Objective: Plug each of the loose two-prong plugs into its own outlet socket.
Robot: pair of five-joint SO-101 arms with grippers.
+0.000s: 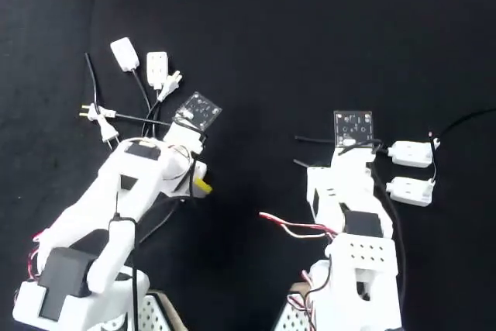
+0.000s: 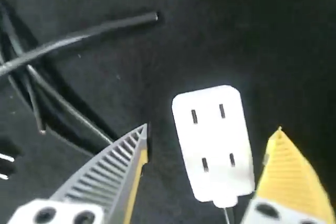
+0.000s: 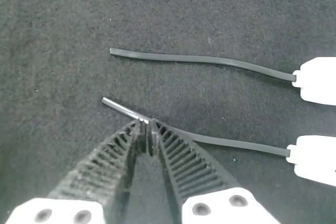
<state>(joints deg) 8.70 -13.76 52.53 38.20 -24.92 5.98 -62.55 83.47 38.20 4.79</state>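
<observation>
Ribbed left gripper [image 2: 211, 128] gapes astride the flat, rounded white outlet socket [image 2: 212, 145], slots up, lying lengthwise; right gripper [image 3: 147, 129] pinches a thin black cord [image 3: 220, 141].

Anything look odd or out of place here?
Yes. The right tool is shut on a thin black cord near its free end, not on a plug. The loose plugs lie tangled together.

Robotics lab: black-draped table [image 1: 310, 52]
</observation>
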